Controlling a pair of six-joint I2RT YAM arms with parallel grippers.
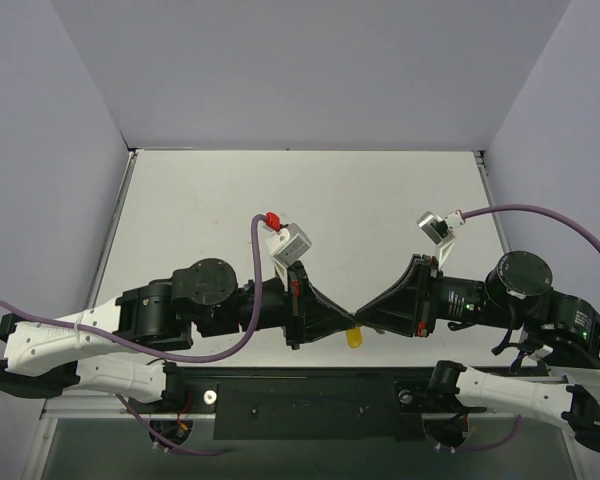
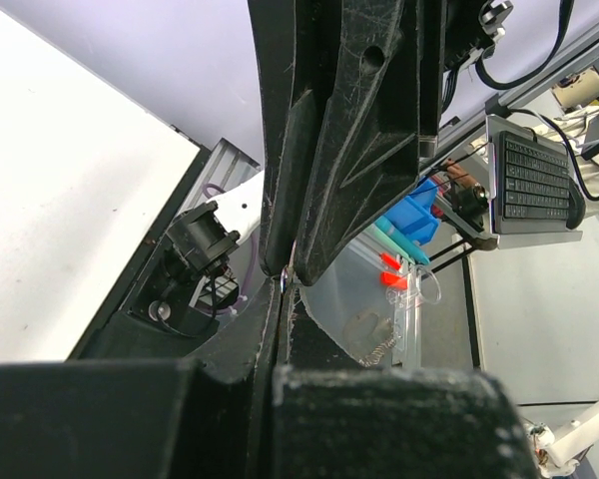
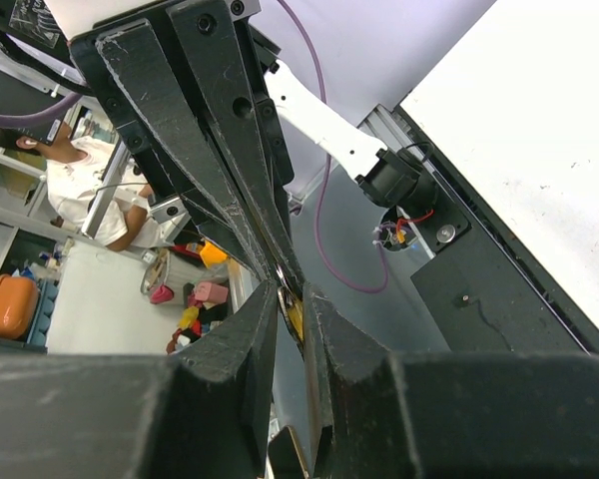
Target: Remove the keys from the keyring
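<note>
My two grippers meet tip to tip above the table's near edge. The left gripper [image 1: 346, 319] is shut, and a tiny silver glint of the key [image 2: 283, 282] shows at its tips [image 2: 284, 289]. The right gripper [image 1: 364, 316] is shut on the yellow-orange keyring [image 3: 297, 315], which sits between its jaws [image 3: 291, 296]. Part of the keyring hangs below the meeting point in the top view [image 1: 355, 338]. The key's silver head [image 3: 284, 272] shows where the left fingers [image 3: 242, 210] reach the right jaws. Most of the key is hidden.
The white table [image 1: 310, 200] stretches behind the arms, walled on three sides. A black base plate [image 1: 310, 400] runs along the near edge under the grippers. Both wrist cameras [image 1: 292, 242] [image 1: 436, 224] stick up. A clear plastic bin [image 2: 379, 299] stands off the table.
</note>
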